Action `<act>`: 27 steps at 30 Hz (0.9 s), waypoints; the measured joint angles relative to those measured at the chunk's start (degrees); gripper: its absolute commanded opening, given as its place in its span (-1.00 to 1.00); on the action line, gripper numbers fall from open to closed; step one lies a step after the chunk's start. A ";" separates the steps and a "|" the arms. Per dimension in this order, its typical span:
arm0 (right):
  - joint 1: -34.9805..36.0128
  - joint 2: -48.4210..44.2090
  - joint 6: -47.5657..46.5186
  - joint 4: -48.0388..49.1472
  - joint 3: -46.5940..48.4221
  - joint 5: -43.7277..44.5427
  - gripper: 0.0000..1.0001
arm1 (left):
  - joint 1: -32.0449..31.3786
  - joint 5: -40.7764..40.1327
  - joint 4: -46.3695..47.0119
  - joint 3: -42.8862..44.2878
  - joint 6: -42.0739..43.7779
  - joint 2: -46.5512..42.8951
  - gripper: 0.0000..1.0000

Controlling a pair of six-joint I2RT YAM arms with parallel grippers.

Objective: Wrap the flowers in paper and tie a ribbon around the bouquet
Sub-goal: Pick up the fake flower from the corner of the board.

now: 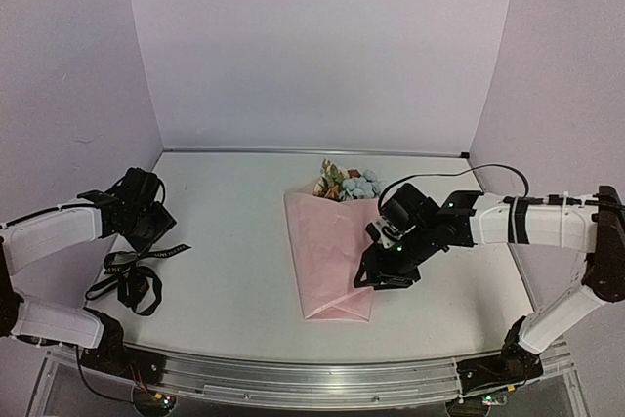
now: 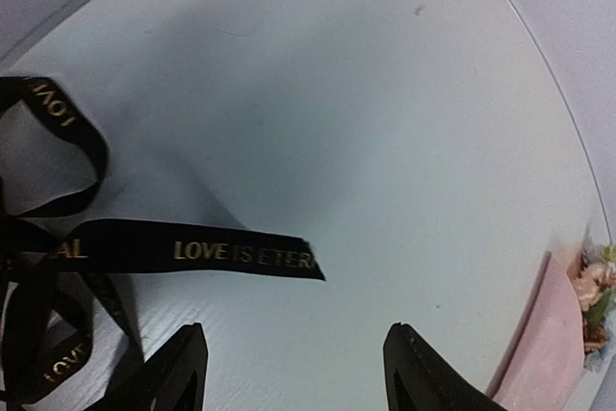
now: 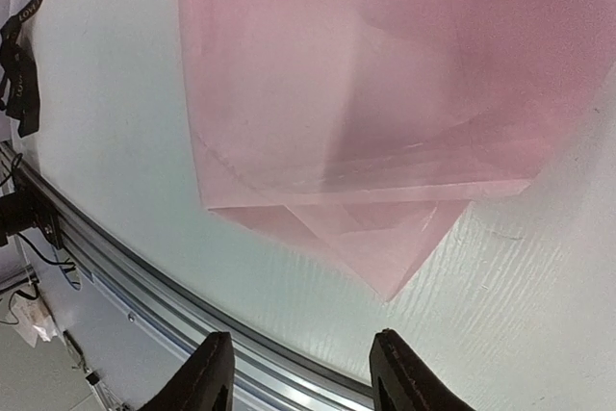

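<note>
Pink paper [image 1: 330,261] folded into a cone around flowers [image 1: 350,183], lying flat mid-surface [image 1: 234,241], blooms at far end, point toward near edge; probably laid flat so the folds hold under their own weight. Right hand [image 1: 388,273] low, just beside the cone's right edge near the point, jaws apart, nothing between them: released, not gripping. Ribbon [image 1: 137,269] in loose black loops well to the left, one lettered end stretched flat toward the cone, well apart from it. Left hand [image 2: 298,372] just above that end, jaws spread, holding nothing; judged poised for a pick-up. Tying not yet done. In the way: tangled loops, right arm beside the cone, metal rail [image 1: 312,378] along near edge.
</note>
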 measured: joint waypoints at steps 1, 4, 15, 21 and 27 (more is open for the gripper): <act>0.00 -0.60 -0.56 -0.14 -0.58 0.39 0.03 | 0.27 -1.59 -0.99 -0.29 -1.69 -0.04 0.35; 0.00 -2.41 -1.81 -0.71 -2.32 1.21 0.05 | 1.06 -4.85 -3.84 -0.39 -7.20 0.57 0.37; 0.00 -7.41 -4.12 -1.84 -5.26 2.68 0.08 | 1.73 -7.41 -6.06 -4.73 -23.79 1.34 0.44; 0.00 -8.04 -4.94 -2.05 -5.97 2.95 0.08 | 4.36 -6.92 -2.69 -5.44 -26.53 4.80 0.32; 0.00 -8.91 -5.35 -2.10 -6.68 3.76 0.08 | 10.07 -4.66 4.08 -7.17 -24.79 8.88 -0.32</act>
